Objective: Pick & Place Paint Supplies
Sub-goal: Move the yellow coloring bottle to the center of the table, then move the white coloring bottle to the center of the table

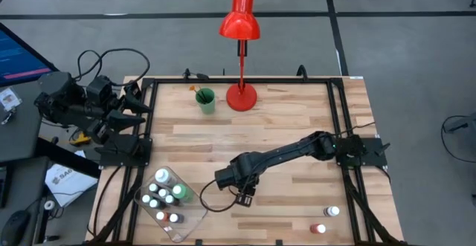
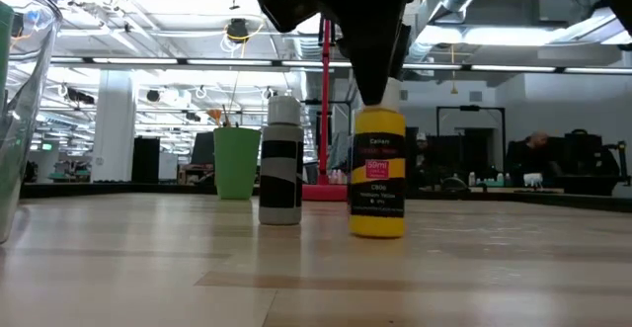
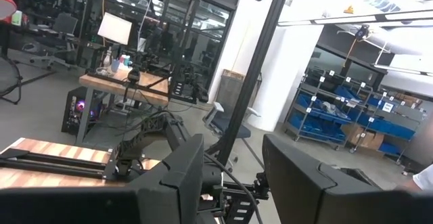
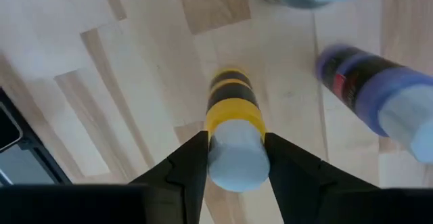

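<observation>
A yellow paint bottle (image 2: 378,174) with a white cap stands upright on the wooden table, near its middle toward the near edge. My right gripper (image 1: 244,195) hangs over it, pointing down, part open around its cap. A black-and-white bottle (image 2: 281,164) stands just beside it, and a dark blue bottle (image 4: 369,92) shows in the right wrist view. Two more small bottles (image 1: 327,220) stand at the near right. Several bottles (image 1: 165,194) sit in the clear tray (image 1: 195,220) at the near left. My left gripper (image 3: 233,183) is open and holds nothing, pulled back past the table's left edge. My right gripper has the yellow bottle's white cap (image 4: 233,160) between its two fingers, one on each side of it. The fingers (image 4: 193,163) come from above, pointing down. The bottle stands upright with its base (image 2: 378,230) on the table.
A green cup (image 1: 205,99) with brushes and a red desk lamp (image 1: 240,94) stand at the table's far edge. Black frame rails (image 1: 338,127) run along the left and right sides. Bare wood lies between the tray and the near-right bottles.
</observation>
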### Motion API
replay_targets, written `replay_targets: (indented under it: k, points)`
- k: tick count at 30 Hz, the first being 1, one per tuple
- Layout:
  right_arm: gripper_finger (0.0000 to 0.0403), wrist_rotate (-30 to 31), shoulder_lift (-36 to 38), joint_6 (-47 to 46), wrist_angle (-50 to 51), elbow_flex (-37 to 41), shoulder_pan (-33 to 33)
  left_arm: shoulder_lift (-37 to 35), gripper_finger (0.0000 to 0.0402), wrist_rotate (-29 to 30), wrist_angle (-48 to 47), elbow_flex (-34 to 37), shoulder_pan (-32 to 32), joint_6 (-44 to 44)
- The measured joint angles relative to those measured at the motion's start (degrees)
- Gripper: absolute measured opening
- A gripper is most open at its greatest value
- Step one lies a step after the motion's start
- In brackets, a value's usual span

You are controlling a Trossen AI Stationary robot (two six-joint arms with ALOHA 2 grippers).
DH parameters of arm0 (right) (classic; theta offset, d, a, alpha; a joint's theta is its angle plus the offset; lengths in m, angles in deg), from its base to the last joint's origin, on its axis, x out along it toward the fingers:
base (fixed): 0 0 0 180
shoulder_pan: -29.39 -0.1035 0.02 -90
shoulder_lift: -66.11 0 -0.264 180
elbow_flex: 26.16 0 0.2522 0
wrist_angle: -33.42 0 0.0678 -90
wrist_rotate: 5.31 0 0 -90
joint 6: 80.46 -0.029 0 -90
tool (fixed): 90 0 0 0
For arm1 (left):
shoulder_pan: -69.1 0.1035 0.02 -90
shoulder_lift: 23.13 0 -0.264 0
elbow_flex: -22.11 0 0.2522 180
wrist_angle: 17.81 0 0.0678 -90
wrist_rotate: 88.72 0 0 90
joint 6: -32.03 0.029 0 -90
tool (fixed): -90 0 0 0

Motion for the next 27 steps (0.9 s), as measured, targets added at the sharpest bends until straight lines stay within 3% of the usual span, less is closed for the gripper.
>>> replay_targets:
  k: [7, 17, 27]
  points:
    - [0.0158, -0.2, 0.0, 2.0, -5.3, 0.0, -0.4, 0.0, 0.014, 0.0, 0.0, 0.0, 0.0, 0.0]
    - [0.0253, 0.1, 3.8, 1.2, -5.4, -0.1, 0.9, 0.0, 0.014, 0.0, 0.0, 0.0, 0.0, 1.6]
    - [0.026, 6.2, 12.2, -11.3, 5.8, 2.1, -4.5, 0.0, 0.014, 0.0, 0.0, 0.0, 0.0, 1.5]
